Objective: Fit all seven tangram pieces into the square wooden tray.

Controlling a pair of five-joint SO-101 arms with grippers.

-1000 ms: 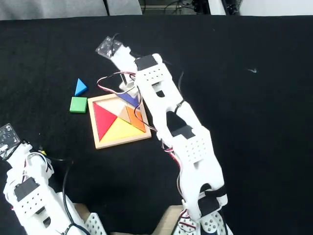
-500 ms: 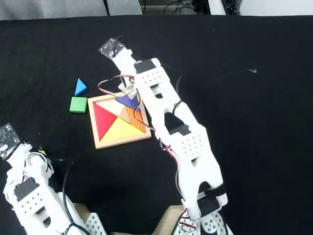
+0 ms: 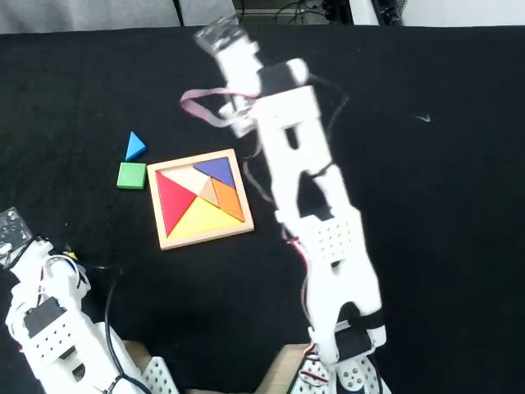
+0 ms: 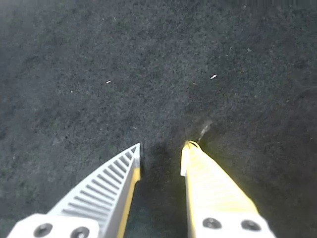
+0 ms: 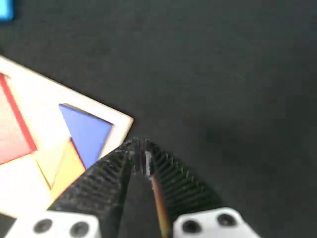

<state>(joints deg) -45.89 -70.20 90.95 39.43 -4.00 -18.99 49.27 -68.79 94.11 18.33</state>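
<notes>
**A:** What do the fingers have hold of?

**B:** Nothing. The right gripper (image 5: 141,151) has its black fingers (image 5: 106,176) pressed tip to tip with nothing between them. It hangs above the cloth just beyond the far right corner of the wooden tray (image 3: 205,239). The left gripper (image 4: 162,148) shows a narrow gap between its tips and is also empty, over bare cloth near the table's near left corner.

**A:** How far along is the puzzle?

**B:** Most of the way, I'd judge. In the tray lie a red triangle (image 3: 172,201), a yellow triangle (image 3: 205,219), a dark blue triangle (image 3: 217,170) and an orange piece (image 3: 232,199). There may be a small tan one between them, though I can't be sure. The pale patch in the tray's far left corner looks like the open gap. The green square (image 3: 131,175) lies just beside the tray's left edge, with the light blue triangle (image 3: 135,146) near it, toward the table's far edge. Those two are left.

**A:** And around it?

**B:** Black cloth (image 3: 410,205) covers the table. Cables (image 3: 295,10) lie past its far edge, and a wooden board (image 3: 283,365) sits at the near edge.
</notes>
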